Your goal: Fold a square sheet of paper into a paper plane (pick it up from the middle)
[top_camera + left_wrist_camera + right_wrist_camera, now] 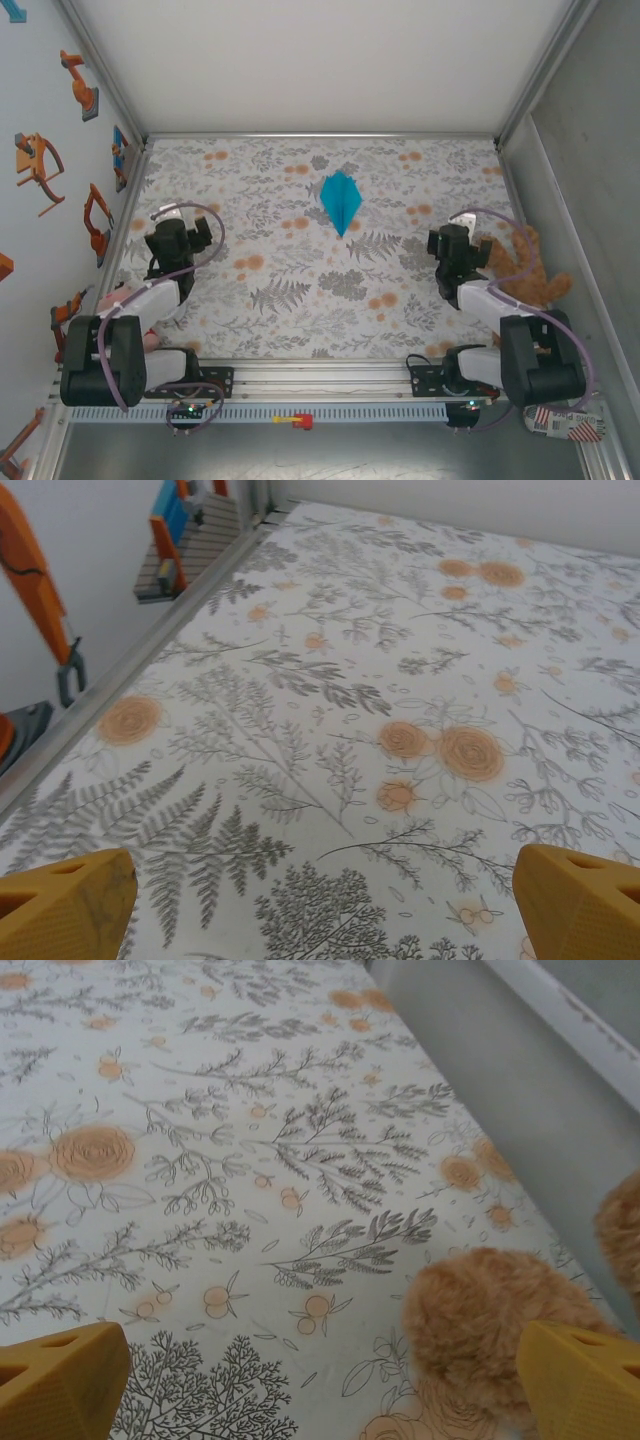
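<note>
The square sheet of paper lies folded into a turquoise-blue paper plane (341,200), a narrow kite shape with a centre crease. It rests flat on the floral tablecloth (300,300) at the far middle, its sharp point towards the arms. My left gripper (178,214) hovers at the left side, open and holding nothing, well apart from the plane. In the left wrist view its yellow fingertips (65,905) stand wide over bare cloth. My right gripper (462,221) is at the right side, also open and holding nothing, its fingertips (60,1380) spread wide.
A brown plush toy (525,272) lies at the right edge beside the right arm, and its fur (490,1325) sits just by the right finger. Metal frame walls (130,190) bound the table on both sides. Orange and blue stickers (170,530) mark the left wall.
</note>
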